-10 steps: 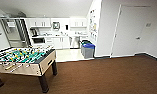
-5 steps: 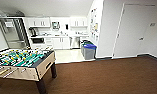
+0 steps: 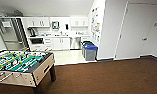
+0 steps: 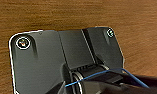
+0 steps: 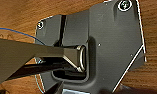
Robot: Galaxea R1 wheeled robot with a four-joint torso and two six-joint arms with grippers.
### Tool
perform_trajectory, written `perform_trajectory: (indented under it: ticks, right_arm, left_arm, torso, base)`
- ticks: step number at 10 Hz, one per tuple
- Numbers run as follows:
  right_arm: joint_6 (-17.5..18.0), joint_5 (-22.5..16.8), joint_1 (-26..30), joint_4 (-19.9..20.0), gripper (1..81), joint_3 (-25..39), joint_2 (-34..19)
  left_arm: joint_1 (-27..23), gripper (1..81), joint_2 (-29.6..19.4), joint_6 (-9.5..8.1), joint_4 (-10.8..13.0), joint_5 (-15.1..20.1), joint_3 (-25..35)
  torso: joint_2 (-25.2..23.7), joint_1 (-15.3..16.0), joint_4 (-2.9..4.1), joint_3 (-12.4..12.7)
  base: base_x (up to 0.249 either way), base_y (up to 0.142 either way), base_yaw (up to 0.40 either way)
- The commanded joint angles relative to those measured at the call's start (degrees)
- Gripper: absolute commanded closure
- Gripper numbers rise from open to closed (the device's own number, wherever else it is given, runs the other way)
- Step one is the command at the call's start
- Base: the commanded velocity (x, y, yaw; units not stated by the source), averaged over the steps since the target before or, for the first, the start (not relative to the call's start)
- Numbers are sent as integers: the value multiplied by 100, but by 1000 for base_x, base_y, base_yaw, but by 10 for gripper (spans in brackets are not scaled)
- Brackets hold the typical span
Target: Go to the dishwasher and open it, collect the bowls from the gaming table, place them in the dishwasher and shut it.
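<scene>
The dishwasher (image 3: 75, 43), a steel-grey front panel, stands shut in the white kitchen run at the back of the room in the head view. It is set between white cupboards, far ahead across the floor. The bowls are out of view. Both wrist views look down past the robot's dark plate onto a brown wood-grain surface, and nothing is seen held there.
A pale wood table-football table (image 3: 42, 68) with a green pitch stands close at the left. Two grey bins, one with a blue lid (image 3: 90, 52), stand by the white wall corner right of the dishwasher. A white door (image 3: 136, 32) is at the right. Brown flooring (image 3: 106, 77) meets pale kitchen floor (image 3: 67, 57).
The whole head picture has shifted slightly, so the camera has moved a little. Nothing in the room has moved.
</scene>
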Motion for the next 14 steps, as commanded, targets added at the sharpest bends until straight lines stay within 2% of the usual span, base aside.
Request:
perform_trajectory:
  ticks: [1, 14]
  right_arm:
    - [-31, -282, 234, 44, 10, 27, -79]
    - [-22, -282, 243, 53, 10, 18, -18]
  left_arm:
    - [-304, 10, -73, 19, 73, 314, 62]
    - [-286, 10, -99, 28, 64, 305, 62]
  torso:
    - [-2, 0, 0, 0]
    - [0, 5, 0, 0]
  base:
    - [253, 0, 0]
    - [253, 0, 0]
